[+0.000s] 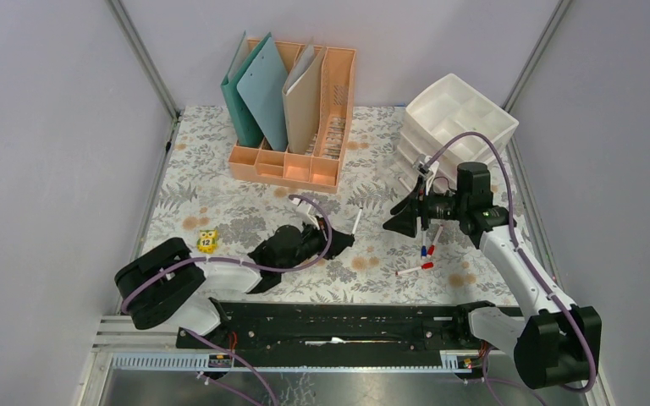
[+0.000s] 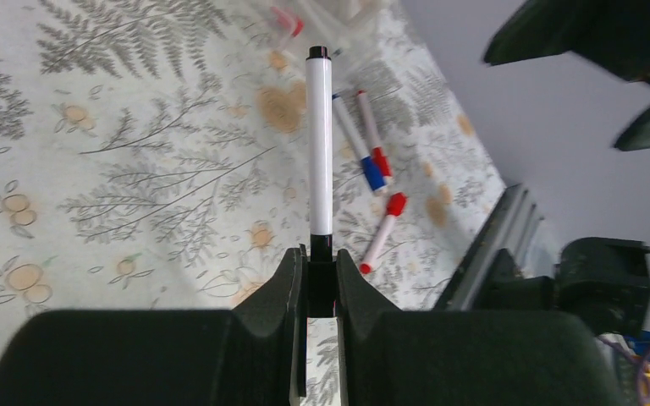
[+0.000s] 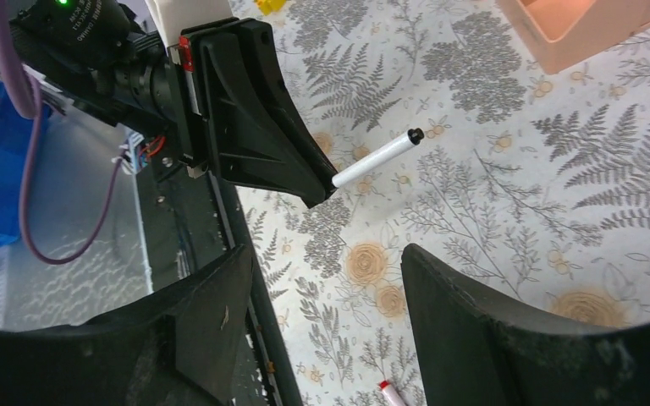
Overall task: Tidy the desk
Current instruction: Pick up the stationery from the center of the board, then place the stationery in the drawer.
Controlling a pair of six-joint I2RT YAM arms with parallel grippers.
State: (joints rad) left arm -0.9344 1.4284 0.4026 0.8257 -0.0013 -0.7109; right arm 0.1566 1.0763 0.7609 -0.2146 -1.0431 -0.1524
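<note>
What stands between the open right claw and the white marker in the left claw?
Nothing visible. The right claw faces the white marker gripped by the left claw, and only the desk shows between them.

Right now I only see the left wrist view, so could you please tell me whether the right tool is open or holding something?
Observer: The right tool is open and empty, facing your white marker.
Operator: Thanks. What stands at the far edge of the desk?
Observer: A peach file rack holding three folders.
Operator: Is anything to the left of the left tool?
Observer: A small yellow owl figure lies on the desk there.
</note>
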